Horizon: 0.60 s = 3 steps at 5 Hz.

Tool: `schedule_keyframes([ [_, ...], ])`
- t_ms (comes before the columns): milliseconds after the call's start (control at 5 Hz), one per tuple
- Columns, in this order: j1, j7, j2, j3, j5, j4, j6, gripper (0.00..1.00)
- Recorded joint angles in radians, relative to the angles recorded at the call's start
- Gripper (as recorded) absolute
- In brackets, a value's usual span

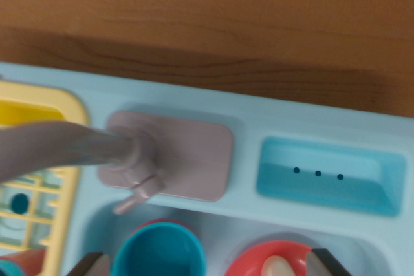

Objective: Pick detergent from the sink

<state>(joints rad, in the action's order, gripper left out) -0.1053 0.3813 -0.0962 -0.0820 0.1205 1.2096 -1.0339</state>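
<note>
- No brand, label or writing can be read on anything in the wrist view.
- The surface is a brown wood-grain tabletop filling the far part of the scene, with a dark shadow band along the far edge of the toy sink unit; nothing more of the room shows.
- A pale blue plastic toy sink unit lies across the near half of the view.
- At the far left sits a yellow plastic slatted dish rack, with a small red object partly visible at its near end, too cropped to identify.
- A mauve-grey plastic faucet rises from a rounded rectangular base plate of the same colour, its spout sweeping toward the left and its small lever pointing near-left.
- In the sink basin, near the bottom edge, stands a teal round container with a red edge showing behind it, seen from above; this may be the detergent, though I cannot tell for sure.
- Just right of it lies a red round dish holding a cream-coloured lump.
- To the far right is a teal recessed soap tray with three dark dots in a row.
- The gripper shows only as two dark finger tips at the bottom edge, one on either side of the basin's contents; they stand apart, clamped on nothing.
</note>
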Motion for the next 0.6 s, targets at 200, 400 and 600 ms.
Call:
schedule_keyframes([
  [200, -0.0051, 0.031, -0.011, -0.006, 0.0078, -0.033, 0.044, 0.00],
  [400, -0.0051, 0.031, -0.011, -0.006, 0.0078, -0.033, 0.044, 0.00],
  [600, -0.0102, 0.062, -0.023, -0.012, 0.0159, -0.067, 0.090, 0.00],
])
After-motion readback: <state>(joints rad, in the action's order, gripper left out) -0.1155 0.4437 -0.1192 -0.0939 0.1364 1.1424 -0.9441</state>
